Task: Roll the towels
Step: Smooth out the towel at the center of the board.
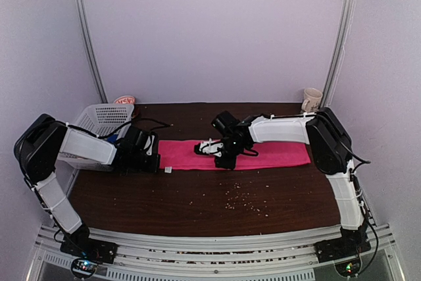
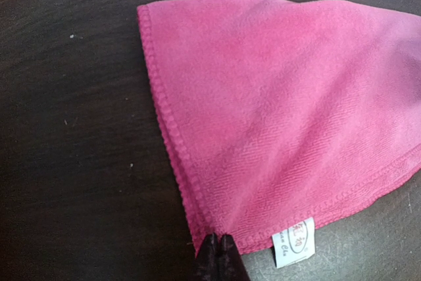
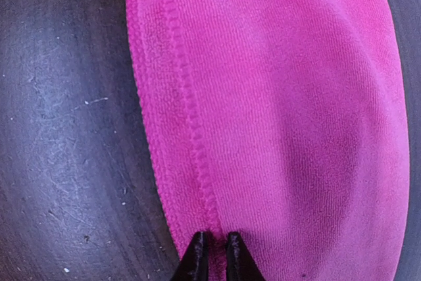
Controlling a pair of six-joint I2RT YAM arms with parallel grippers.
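Observation:
A bright pink towel (image 1: 276, 153) lies folded into a long strip across the middle of the dark table. My left gripper (image 1: 155, 156) is at the strip's left end. In the left wrist view its tips (image 2: 219, 243) are shut on the towel's (image 2: 276, 110) near corner, beside a small white label (image 2: 293, 241). My right gripper (image 1: 202, 148) sits over the strip's middle. In the right wrist view its tips (image 3: 216, 245) straddle the stitched hem of the towel (image 3: 296, 116), and pink cloth shows in the narrow gap between them.
A white lattice basket (image 1: 105, 118) stands at the back left behind the left arm, with a red-and-white cup (image 1: 125, 100) beyond it. A cream mug (image 1: 312, 99) is at the back right. Small crumbs (image 1: 243, 201) dot the table (image 1: 197, 202) in front of the towel.

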